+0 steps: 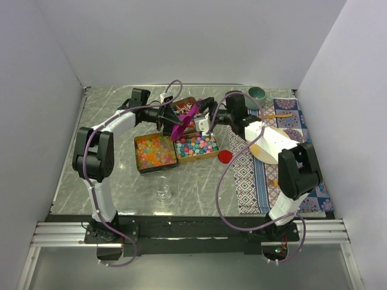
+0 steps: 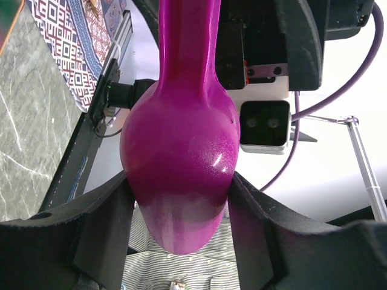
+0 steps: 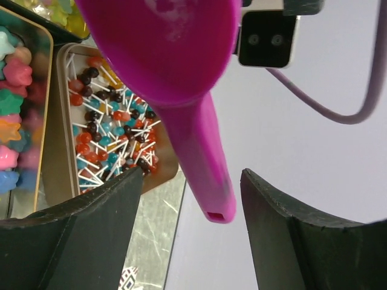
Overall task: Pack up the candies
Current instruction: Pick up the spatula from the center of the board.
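Observation:
The candies lie in three open tins: orange-yellow jelly bits (image 1: 155, 152), pastel balls (image 1: 196, 147) and red, blue and white lollipop pieces (image 1: 183, 106) at the back. The right wrist view shows the lollipop pieces (image 3: 109, 133) and pastel sweets (image 3: 15, 121) below. My left gripper (image 1: 168, 121) (image 2: 180, 181) is shut on the bowl of the purple scoop (image 1: 184, 124) (image 2: 181, 145), held in the air above the tins. My right gripper (image 1: 202, 115) (image 3: 190, 175) is open, its jaws on either side of the scoop's handle (image 3: 208, 175) without touching it.
A flat red lid (image 1: 225, 156) lies right of the pastel tin. A small clear jar (image 1: 163, 193) stands near the front. A patterned cloth (image 1: 248, 181) on the right bears a wooden plate (image 1: 261, 152), a wooden spoon (image 1: 275, 115) and a teal bowl (image 1: 256, 93).

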Robot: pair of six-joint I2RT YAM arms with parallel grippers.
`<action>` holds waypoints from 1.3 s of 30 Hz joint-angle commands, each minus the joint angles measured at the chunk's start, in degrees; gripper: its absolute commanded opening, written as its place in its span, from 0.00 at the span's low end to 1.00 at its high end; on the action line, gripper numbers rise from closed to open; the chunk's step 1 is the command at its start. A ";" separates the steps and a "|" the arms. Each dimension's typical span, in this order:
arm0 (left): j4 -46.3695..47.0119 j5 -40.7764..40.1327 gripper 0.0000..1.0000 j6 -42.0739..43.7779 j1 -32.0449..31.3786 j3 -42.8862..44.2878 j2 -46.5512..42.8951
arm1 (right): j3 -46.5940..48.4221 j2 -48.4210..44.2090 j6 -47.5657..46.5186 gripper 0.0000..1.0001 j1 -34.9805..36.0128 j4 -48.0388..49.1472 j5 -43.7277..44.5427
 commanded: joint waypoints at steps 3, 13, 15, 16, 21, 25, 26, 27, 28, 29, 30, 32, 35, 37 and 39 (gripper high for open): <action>1.79 13.14 0.06 -0.51 -0.59 2.12 -0.58 | 2.31 1.19 0.54 0.68 0.55 4.11 -3.09; 2.32 13.14 0.06 -1.22 -0.68 2.73 -0.58 | 0.54 1.45 -0.43 0.56 1.52 9.04 -4.24; 1.35 13.14 0.06 -0.69 -0.68 2.99 -0.06 | 0.80 1.37 -1.65 0.55 1.43 7.64 -4.67; 1.09 13.14 0.06 -0.34 -0.68 3.60 0.03 | 0.89 1.37 -2.18 0.54 1.52 7.02 -4.85; -0.49 13.05 0.05 -0.43 -0.68 5.63 1.52 | 1.07 0.67 -5.17 0.24 1.78 1.93 -4.85; -4.43 12.78 0.35 3.16 -0.06 9.48 3.46 | -0.51 -2.31 -4.30 0.00 1.78 0.61 -2.67; -5.67 12.78 0.39 4.22 0.20 11.07 4.16 | -0.16 -2.93 -3.60 0.00 1.70 -0.79 -1.18; -6.38 12.61 0.44 4.93 1.07 13.00 5.12 | 0.80 -3.29 -2.46 0.00 1.69 -2.64 0.14; -5.43 12.00 0.54 5.20 1.60 17.54 5.74 | 1.24 -4.51 0.16 0.00 1.69 -4.39 3.29; -4.03 11.12 0.56 4.24 2.13 19.93 6.18 | 1.51 -5.31 1.58 0.00 1.52 -5.37 4.97; -0.71 9.98 0.56 2.23 3.27 22.13 6.88 | 2.20 -6.10 2.81 0.00 1.52 -8.08 6.56; 14.17 6.20 0.62 -8.48 4.24 25.49 7.24 | 3.17 -8.56 6.94 0.00 1.43 -11.60 11.11; 8.75 2.94 0.76 -2.20 5.48 32.95 10.31 | 7.73 -10.85 16.94 0.00 1.43 -22.58 15.17; 9.69 0.75 0.99 -0.44 5.83 33.23 11.11 | 12.13 -10.94 26.67 0.00 1.43 -30.75 15.36; 5.87 -3.89 0.99 2.63 5.83 34.45 11.63 | 15.99 -10.59 30.84 0.00 1.43 -38.99 15.37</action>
